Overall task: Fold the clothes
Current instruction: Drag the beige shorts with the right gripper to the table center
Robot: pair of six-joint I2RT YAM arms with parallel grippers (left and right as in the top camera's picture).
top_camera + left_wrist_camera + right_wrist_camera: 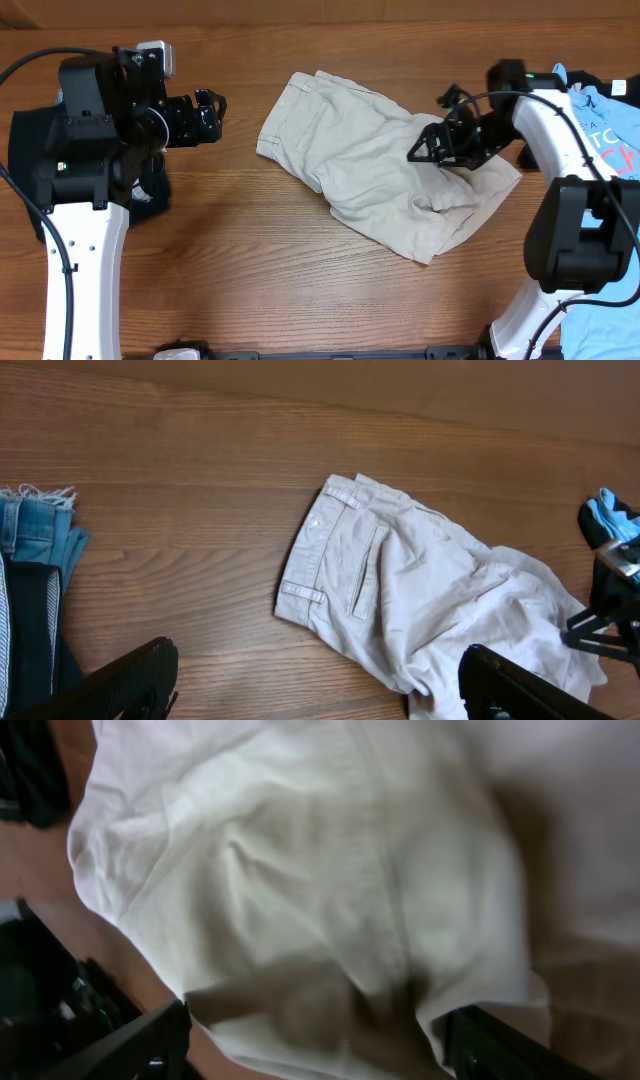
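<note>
The beige shorts [370,165] lie crumpled near the middle of the bench [250,260]. Their waistband [278,125] is to the left and the legs are bunched toward the right, so they need spreading flat before any fold.

The right gripper [432,142] hangs over the rumpled right part, jaws apart with nothing pinched. It is probably lined up to take a leg hem. Its wrist view is blurred, so I cannot tell whether the fingertips touch the cloth.

The left gripper [212,112] hovers over bare wood just left of the waistband, jaws also apart. It is still too high to take that edge.

There is open wood on the near side and to the left of the shorts for dragging them flat. A blue shirt [600,110] sits at the far right beside the right arm, and jeans [35,525] with dark clothes [25,150] lie at the left edge. These piles limit how far the shorts can be pulled sideways.
</note>
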